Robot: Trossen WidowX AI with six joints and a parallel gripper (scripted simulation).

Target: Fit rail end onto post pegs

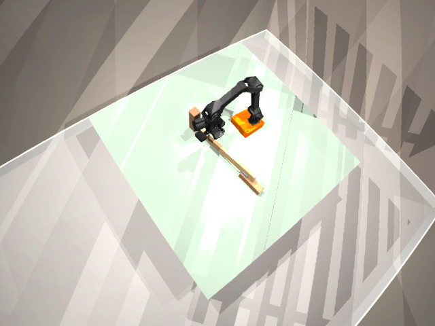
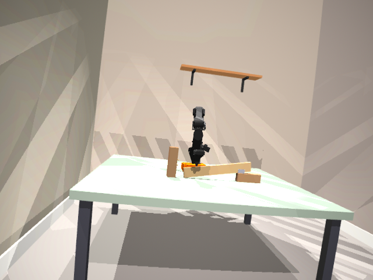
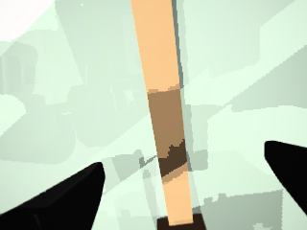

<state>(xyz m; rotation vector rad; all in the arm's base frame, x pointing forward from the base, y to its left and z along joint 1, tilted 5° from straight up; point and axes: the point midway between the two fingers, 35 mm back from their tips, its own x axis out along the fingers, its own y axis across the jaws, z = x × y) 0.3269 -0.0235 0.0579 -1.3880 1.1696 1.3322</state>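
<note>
The rail (image 1: 232, 157) (image 2: 222, 169) (image 3: 155, 43) slopes down from the bracket (image 1: 242, 174) (image 2: 240, 171) on the footboard block (image 1: 252, 184) (image 2: 248, 178) to the table. Its near end lies a short gap from the upright post (image 1: 192, 120) (image 2: 172, 163) (image 3: 200, 223). Small pegs show faintly at the post's rail-facing edge in the exterior view; the rail's holes are hidden. My gripper (image 1: 209, 136) (image 2: 196, 164) (image 3: 181, 159) is open and empty, pointing down over the rail near its low end. In the wrist view its fingers stand on either side of the rail. Their exact height over it is unclear.
The orange base (image 1: 242, 122) (image 2: 184, 166) of the arm stands beside the rail on the pale green table (image 1: 140, 154) (image 2: 150, 189). The post rises close beside the gripper. A wall shelf (image 2: 221, 72) hangs high behind the arm.
</note>
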